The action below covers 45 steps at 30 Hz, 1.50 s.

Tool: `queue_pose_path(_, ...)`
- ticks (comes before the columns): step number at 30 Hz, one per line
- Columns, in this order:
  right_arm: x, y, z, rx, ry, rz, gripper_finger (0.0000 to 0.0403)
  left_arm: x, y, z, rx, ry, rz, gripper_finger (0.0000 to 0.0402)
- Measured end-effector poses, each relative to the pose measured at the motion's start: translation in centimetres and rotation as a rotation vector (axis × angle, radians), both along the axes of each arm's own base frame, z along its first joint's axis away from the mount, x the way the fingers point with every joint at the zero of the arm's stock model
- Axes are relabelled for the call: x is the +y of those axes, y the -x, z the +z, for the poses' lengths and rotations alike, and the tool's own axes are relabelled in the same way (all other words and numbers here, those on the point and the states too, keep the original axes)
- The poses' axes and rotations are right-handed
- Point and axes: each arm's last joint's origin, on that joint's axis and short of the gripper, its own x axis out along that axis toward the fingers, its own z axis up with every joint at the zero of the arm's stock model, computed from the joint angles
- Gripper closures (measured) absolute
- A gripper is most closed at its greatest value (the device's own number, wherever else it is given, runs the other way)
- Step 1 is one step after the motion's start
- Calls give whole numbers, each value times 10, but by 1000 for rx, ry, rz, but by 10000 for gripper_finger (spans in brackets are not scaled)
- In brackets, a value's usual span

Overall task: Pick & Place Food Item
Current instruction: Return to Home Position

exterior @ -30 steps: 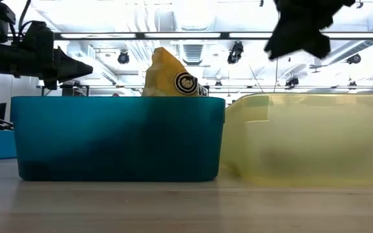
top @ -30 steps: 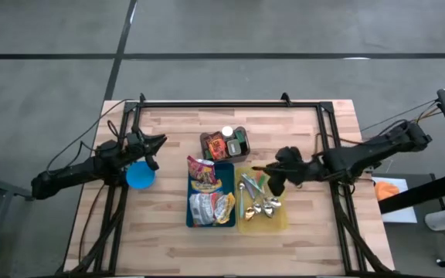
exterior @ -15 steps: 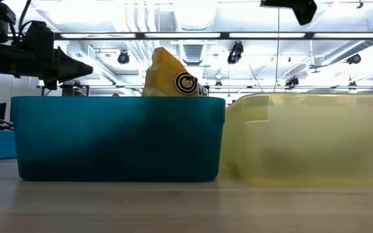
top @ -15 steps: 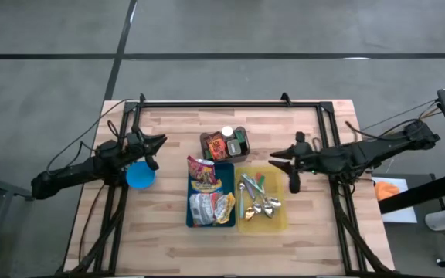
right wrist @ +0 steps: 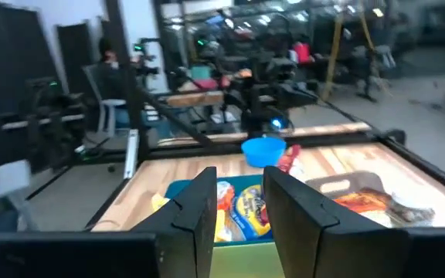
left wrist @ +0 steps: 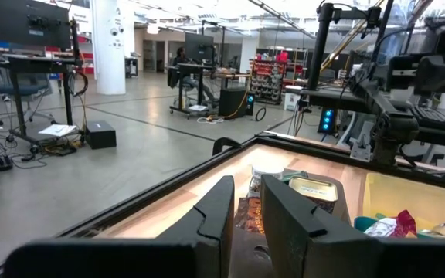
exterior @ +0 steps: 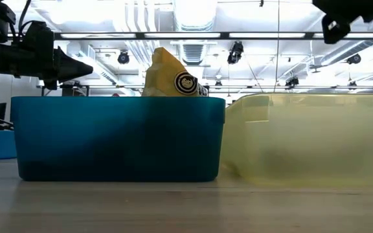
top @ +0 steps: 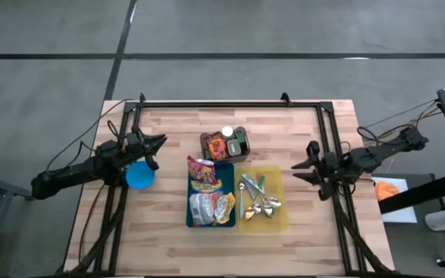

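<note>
R claw (top: 304,160) now off bin (top: 284,216), prob. spread

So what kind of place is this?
Probably a robotics lab or workshop: a wide concrete floor, monitors off to the side, and long strip lights overhead.

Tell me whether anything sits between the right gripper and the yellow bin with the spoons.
Nothing visible does. In the high view the right gripper hangs just right of the yellow bin, only bare table between them. The spoons lie inside the bin; the left gripper waits near the blue bowl.
</note>
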Motion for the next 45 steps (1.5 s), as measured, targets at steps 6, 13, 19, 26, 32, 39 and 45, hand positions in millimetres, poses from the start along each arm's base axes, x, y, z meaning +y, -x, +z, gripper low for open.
queue_pose_path(6,-8,21,-16,-137,31,41,296,0,0,0,0,0,0,334)
queue_pose_path(13,-9,22,-40,-111,22,12,296,0,0,0,1,0,0,334)
queue_pose_path(19,-6,19,-52,-89,48,59,296,0,-1,-1,11,3,0,334)
queue_pose_path(26,-5,17,-64,-53,46,80,296,0,-1,-1,13,3,0,334)
queue_pose_path(32,-4,16,-67,-29,60,87,296,0,-1,-1,13,4,0,334)
queue_pose_path(39,-2,15,-73,48,21,137,296,0,-1,-1,12,4,0,334)
queue_pose_path(45,-1,13,-75,74,30,141,296,0,-1,-1,12,4,0,334)
